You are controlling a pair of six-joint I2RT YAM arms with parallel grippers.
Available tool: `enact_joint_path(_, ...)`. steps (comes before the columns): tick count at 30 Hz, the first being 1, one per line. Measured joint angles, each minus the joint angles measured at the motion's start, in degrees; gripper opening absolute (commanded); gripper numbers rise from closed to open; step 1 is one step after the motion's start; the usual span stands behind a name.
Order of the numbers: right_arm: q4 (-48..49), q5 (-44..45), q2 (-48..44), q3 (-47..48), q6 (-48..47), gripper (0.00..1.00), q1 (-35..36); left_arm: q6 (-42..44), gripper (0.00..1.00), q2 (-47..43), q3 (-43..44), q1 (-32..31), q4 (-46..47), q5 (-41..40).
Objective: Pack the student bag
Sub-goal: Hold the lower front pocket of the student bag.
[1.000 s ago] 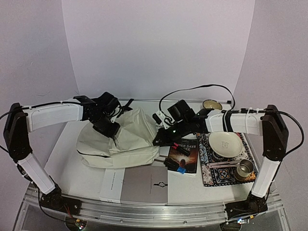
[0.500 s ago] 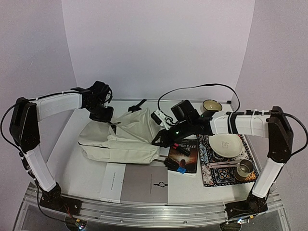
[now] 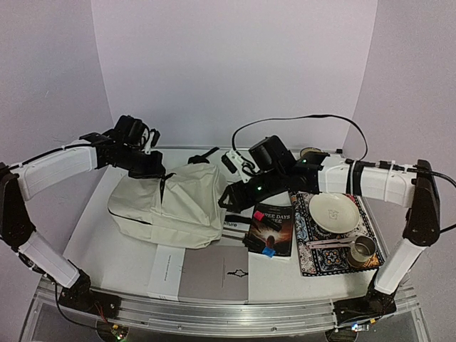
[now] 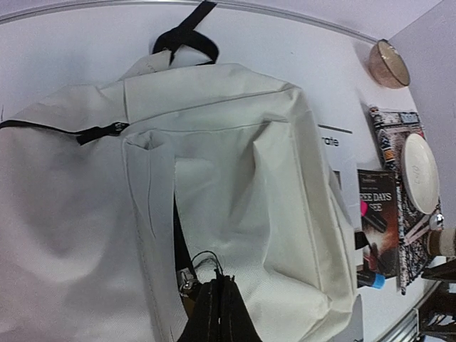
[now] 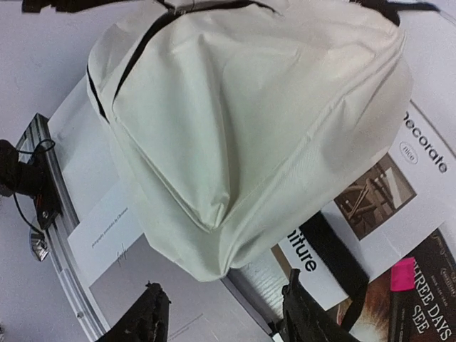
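Note:
The student bag is a cream fabric backpack with black zippers, lying flat on the left half of the table. My left gripper rests at its back edge. In the left wrist view that gripper is shut on the thin black pull cord of the metal zipper slider, beside a narrow open slit in the bag. My right gripper hovers at the bag's right side. Its fingers stand apart, open, with the bag's corner just ahead of them and untouched.
A magazine lies partly under the bag. A grey booklet sits at the near edge and a dark book to the right. A patterned mat carries a plate and a metal cup.
The right gripper has opened and let go of the bag's corner. The left gripper has drawn back and to the left, and the bag has shifted left and settled flatter.

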Motion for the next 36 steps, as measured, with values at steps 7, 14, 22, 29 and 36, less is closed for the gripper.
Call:
enact_joint_path(7, 2.82, 2.51, 0.35, 4.21, 4.68, 0.69, 4.46, -3.87, 0.00, -5.11, -0.08, -2.95, 0.19, 1.94)
enact_joint_path(14, 6.05, 1.32, 5.47, 7.01, 8.20, 0.73, 6.57, -7.29, 0.00, -7.22, 0.01, -4.47, 0.16, 2.21)
enact_joint_path(22, 7.47, 3.60, 9.06, 6.99, 9.47, 0.65, 9.40, -11.18, 0.00, -7.26, -1.26, -10.12, 1.24, 2.04)
enact_joint_path(29, 7.95, 7.22, 12.24, 6.97, 9.81, 0.40, 11.25, -13.56, 0.00, -7.20, -4.17, -13.72, 3.57, 0.93)
enact_joint_path(36, 10.55, 9.83, 12.66, 3.92, 9.57, 0.00, 12.78, -14.17, 0.00, -6.98, -4.78, -14.01, 4.44, -1.65)
